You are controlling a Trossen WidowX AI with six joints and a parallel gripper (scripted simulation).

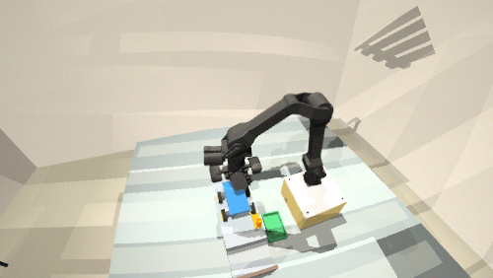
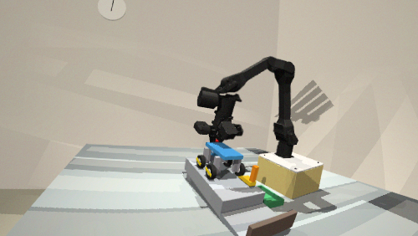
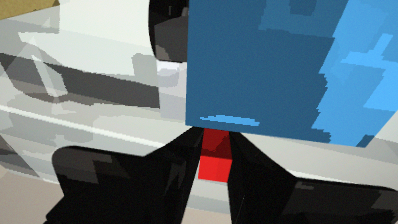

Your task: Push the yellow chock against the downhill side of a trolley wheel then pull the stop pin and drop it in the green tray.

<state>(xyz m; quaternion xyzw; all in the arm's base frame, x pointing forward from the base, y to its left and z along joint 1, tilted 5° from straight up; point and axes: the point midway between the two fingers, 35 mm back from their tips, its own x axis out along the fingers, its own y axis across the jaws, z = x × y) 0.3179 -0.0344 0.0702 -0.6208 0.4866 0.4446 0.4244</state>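
The blue-topped trolley (image 1: 237, 198) (image 2: 224, 151) (image 3: 255, 65) stands on the grey ramp (image 1: 242, 240) (image 2: 242, 203). The yellow chock (image 1: 255, 219) (image 2: 248, 181) with its orange handle upright sits at the downhill wheel on the tray side; whether it touches the wheel is too small to tell. My gripper (image 2: 215, 138) (image 3: 214, 130) is shut on the red head of the stop pin (image 3: 215, 168), at the trolley's uphill end. The pin's shaft is hidden, so whether it is still seated cannot be seen. The green tray (image 1: 274, 227) (image 2: 273, 201) is empty beside the ramp.
The trolley's blue top lies right against the fingertips in the wrist view. A brown bar (image 1: 261, 271) (image 2: 272, 225) crosses the ramp's low end. The arm's yellow and white base box (image 1: 317, 214) (image 2: 277, 180) stands beyond the tray.
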